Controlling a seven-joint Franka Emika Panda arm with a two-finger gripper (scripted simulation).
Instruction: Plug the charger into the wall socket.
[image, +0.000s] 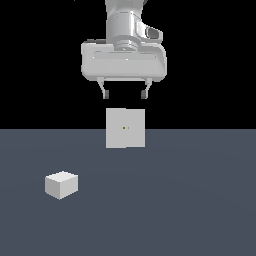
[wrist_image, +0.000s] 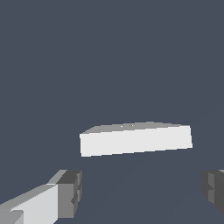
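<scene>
The charger (image: 61, 184) is a small white-grey cube on the dark floor at the exterior view's lower left. The wall socket (image: 125, 128) is a flat upright light-grey square panel with a tiny orange dot at its centre, standing mid-scene. My gripper (image: 124, 93) hangs open and empty just above the panel's top edge, far from the charger. In the wrist view the socket (wrist_image: 135, 140) shows as a pale slab seen from above, between my two fingertips (wrist_image: 70, 192). The charger is out of the wrist view.
A dark blue-grey floor (image: 175, 200) spreads under everything. The background above the floor's far edge is black.
</scene>
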